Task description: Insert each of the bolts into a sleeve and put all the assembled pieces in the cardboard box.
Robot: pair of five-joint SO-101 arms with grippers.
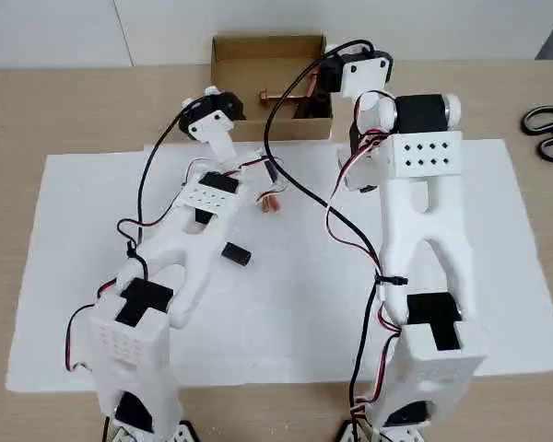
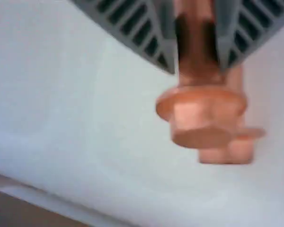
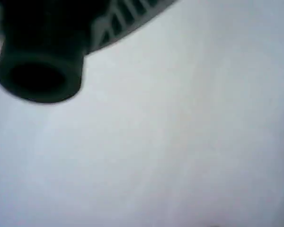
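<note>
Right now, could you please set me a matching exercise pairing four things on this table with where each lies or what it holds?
1 left gripper
2 right gripper
3 loose sleeve
4 scissors

A on the bare tabletop
B shut on a black sleeve
C on the white sheet
D shut on a copper bolt

Pairs: 1-D, 2-B, 3-C, 4-A

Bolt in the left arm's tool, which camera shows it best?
The left wrist view: the bolt sits close up, flanged head toward the camera, clamped in the left tool. The high view shows it as a small copper fleck by that tool. The right wrist view shows a black sleeve.
</note>
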